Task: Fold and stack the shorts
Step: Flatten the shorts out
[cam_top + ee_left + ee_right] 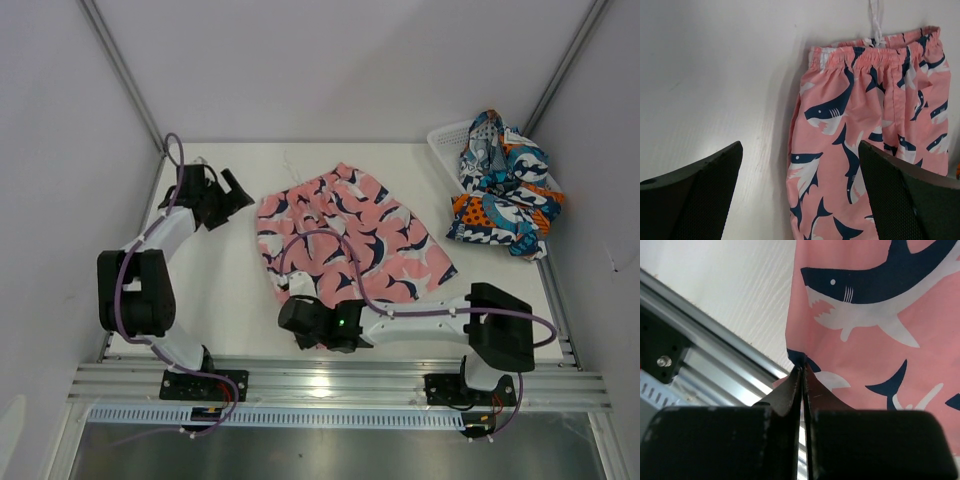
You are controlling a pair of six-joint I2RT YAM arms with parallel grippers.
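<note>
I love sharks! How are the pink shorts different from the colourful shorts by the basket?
The pink shorts lie spread flat on the table; the colourful shorts sit crumpled over the basket. The pink shorts show navy-and-white sharks; the colourful shorts mix blue, teal, orange, white. The right gripper pinches a pink hem corner; nothing holds the colourful shorts. Both are soft fabric.

White links (420, 325), black joints (135, 290) (green light (342, 322)), purple cables (330, 240)

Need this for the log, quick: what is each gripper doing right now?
Left gripper: open, holding nothing.
Right gripper: shut on a hem corner of the pink shorts.
</note>
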